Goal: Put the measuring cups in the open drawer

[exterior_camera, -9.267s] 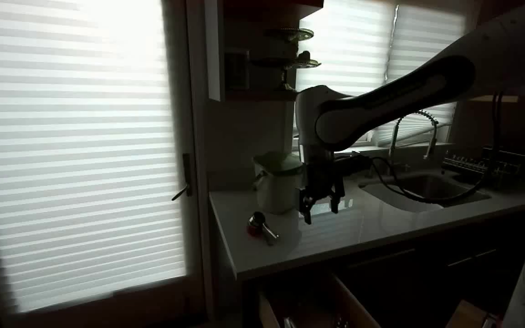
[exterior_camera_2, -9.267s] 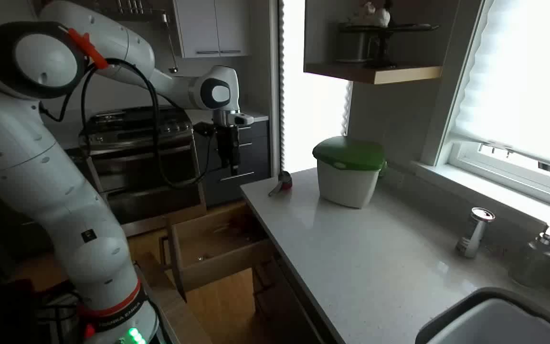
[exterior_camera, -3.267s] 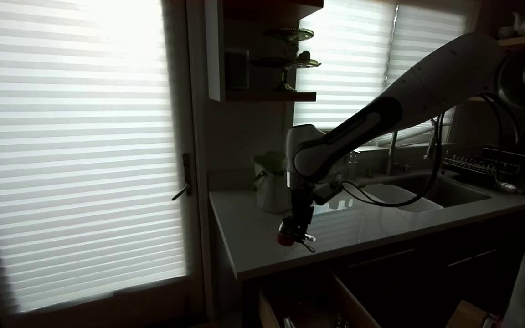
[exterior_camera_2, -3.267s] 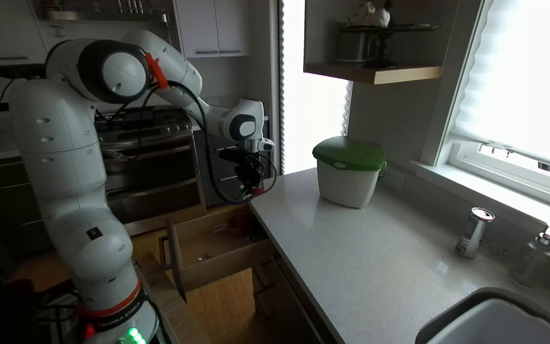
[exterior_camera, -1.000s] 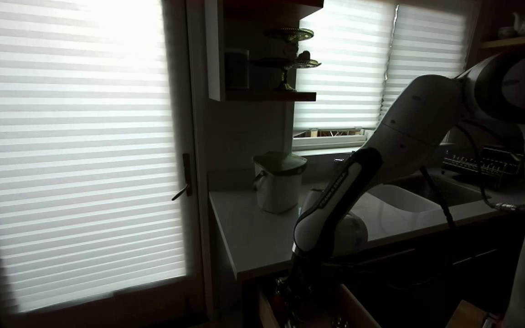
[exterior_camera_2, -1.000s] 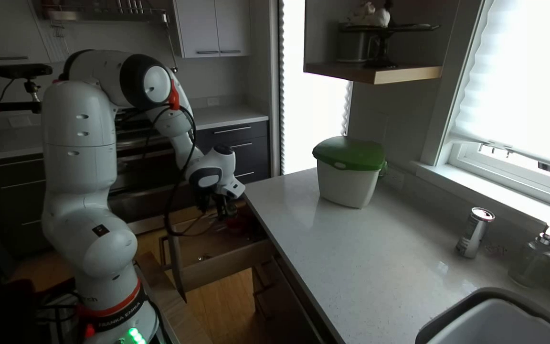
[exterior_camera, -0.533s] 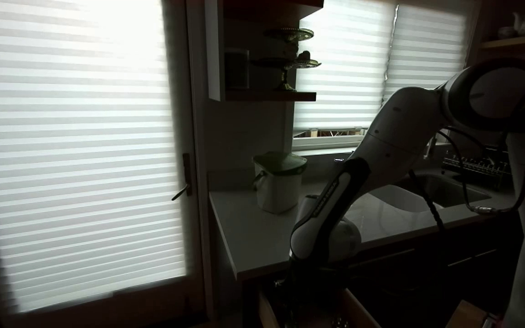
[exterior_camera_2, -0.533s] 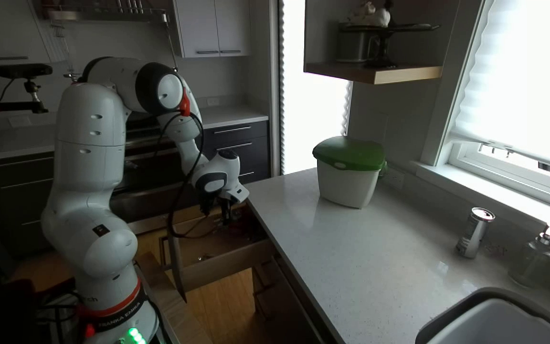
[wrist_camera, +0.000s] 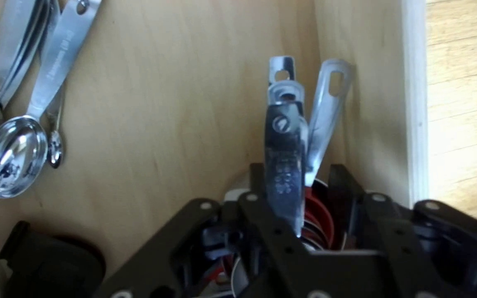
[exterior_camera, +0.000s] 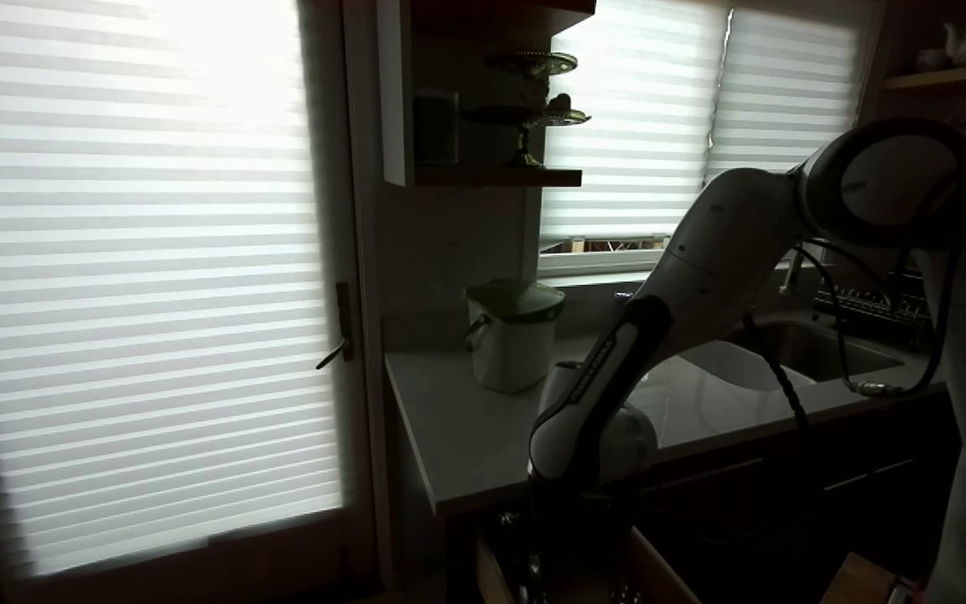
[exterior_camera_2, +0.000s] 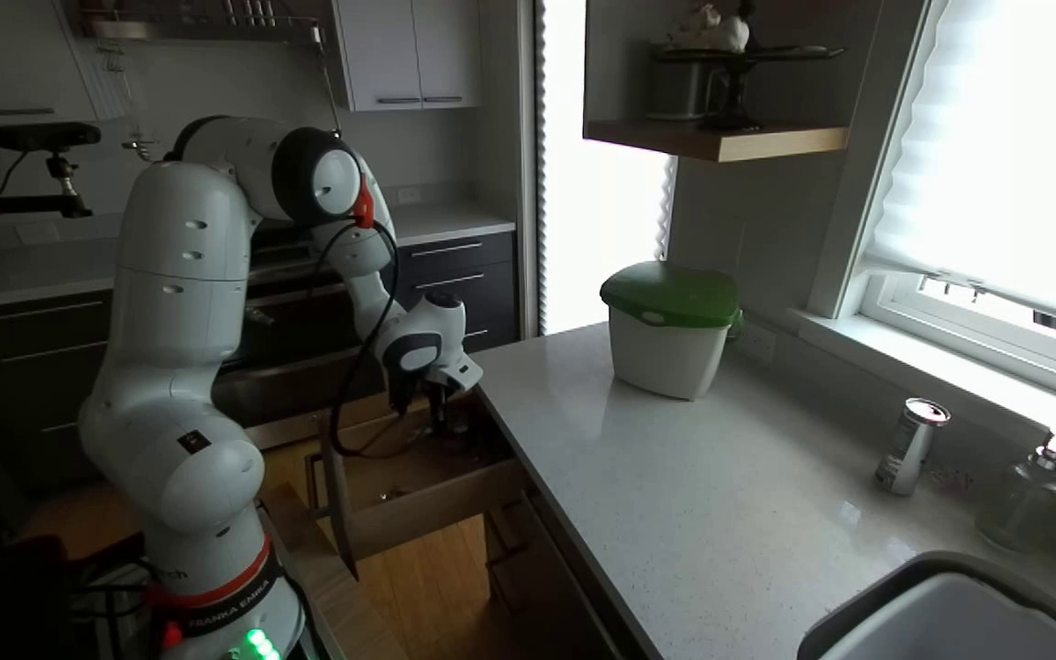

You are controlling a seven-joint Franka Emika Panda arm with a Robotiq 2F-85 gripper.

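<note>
While the wooden bottom of the open drawer (wrist_camera: 172,103) fills most of the wrist view, the claw (wrist_camera: 298,178) stands at lower centre with its two fingers spread apart. Between them are the measuring cups (wrist_camera: 284,161), inside the drawer near its side wall; their shiny handles point toward the top of the frame, and the bowls below are largely hidden by the claw. A gap shows beside the finger nearer the right edge; whether the other finger touches the handles cannot be told. Measuring spoons (wrist_camera: 13,157) lie at upper left, a black object (wrist_camera: 52,265) at lower left. In an exterior view, a green-lidded bin (exterior_camera_2: 672,344) stands upright on the surface (exterior_camera_2: 675,495), right of the drawer.
</note>
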